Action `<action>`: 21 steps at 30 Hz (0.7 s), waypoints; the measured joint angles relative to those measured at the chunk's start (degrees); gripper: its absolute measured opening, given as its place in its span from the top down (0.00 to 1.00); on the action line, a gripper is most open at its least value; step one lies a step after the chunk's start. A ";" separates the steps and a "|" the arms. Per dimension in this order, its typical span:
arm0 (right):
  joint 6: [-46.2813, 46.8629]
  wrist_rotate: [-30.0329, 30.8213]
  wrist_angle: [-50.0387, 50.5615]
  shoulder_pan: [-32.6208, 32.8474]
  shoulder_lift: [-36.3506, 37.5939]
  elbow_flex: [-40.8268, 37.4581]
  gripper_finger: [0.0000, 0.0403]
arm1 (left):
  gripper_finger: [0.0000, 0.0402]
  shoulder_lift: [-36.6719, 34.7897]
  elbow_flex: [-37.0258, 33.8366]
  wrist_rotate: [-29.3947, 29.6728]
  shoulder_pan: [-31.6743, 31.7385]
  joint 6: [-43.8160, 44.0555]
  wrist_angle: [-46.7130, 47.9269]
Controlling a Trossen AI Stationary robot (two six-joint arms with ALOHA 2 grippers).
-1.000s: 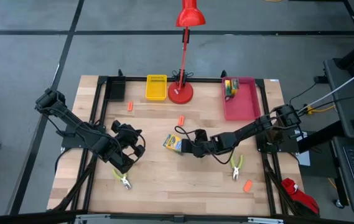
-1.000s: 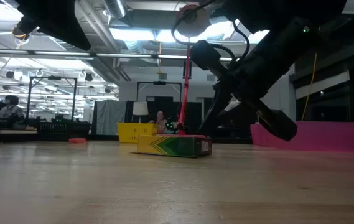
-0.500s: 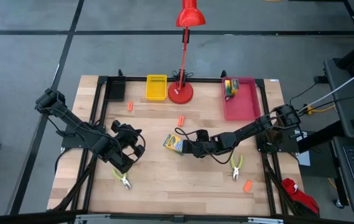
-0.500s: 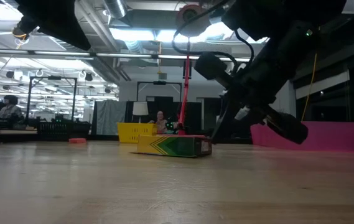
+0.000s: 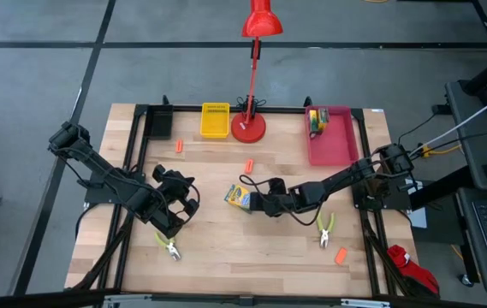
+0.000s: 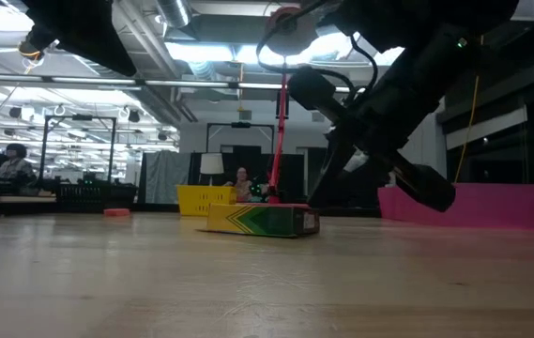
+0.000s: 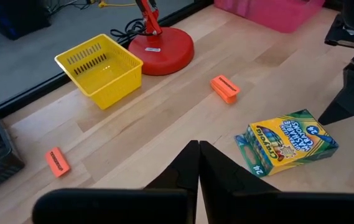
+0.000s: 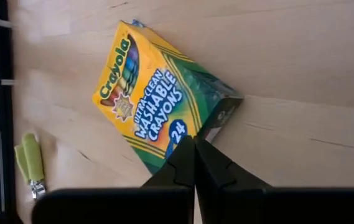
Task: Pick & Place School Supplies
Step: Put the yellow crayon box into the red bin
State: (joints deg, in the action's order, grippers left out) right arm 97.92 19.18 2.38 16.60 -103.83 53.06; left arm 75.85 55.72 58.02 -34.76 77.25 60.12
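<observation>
Overhead, a Crayola crayon box (image 5: 238, 197) lies flat near the middle of the worktop (image 5: 226, 248). The right tool (image 5: 251, 202) is just beside the box's edge, closed and empty. The left tool (image 5: 175, 224) hangs near lime-handled pliers (image 5: 169, 246), also closed and empty. A second pair of pliers (image 5: 324, 229) and an orange piece (image 5: 340, 255) lie on the right side; the pink tray (image 5: 339, 145) already holds one crayon box (image 5: 317, 121).

At worktop level, the box (image 6: 263, 219) rests flat, with the right arm above it.

From the left wrist, fingers (image 7: 189, 167) meet; the box (image 7: 285, 140) is well apart.

From the right wrist, fingers (image 8: 189, 163) meet over the box corner (image 8: 158, 102).

Judgement: light, stiff cardboard, crushable; the tool must open and span the narrower width.
</observation>
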 joint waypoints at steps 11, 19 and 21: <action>0.47 -0.31 1.94 0.11 -0.04 0.00 1.00 | 0.98 0.00 0.00 0.04 0.00 0.04 0.09; 0.19 0.05 -2.84 0.09 -0.04 0.00 1.00 | 0.99 0.00 0.00 0.05 0.00 0.02 0.09; 0.01 0.04 -2.73 0.09 -0.04 0.00 1.00 | 0.98 0.00 0.00 0.35 0.00 0.04 0.09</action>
State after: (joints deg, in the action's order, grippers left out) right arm 97.93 19.22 -0.35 16.69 -103.88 53.06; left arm 75.85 55.72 58.37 -34.76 77.30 60.20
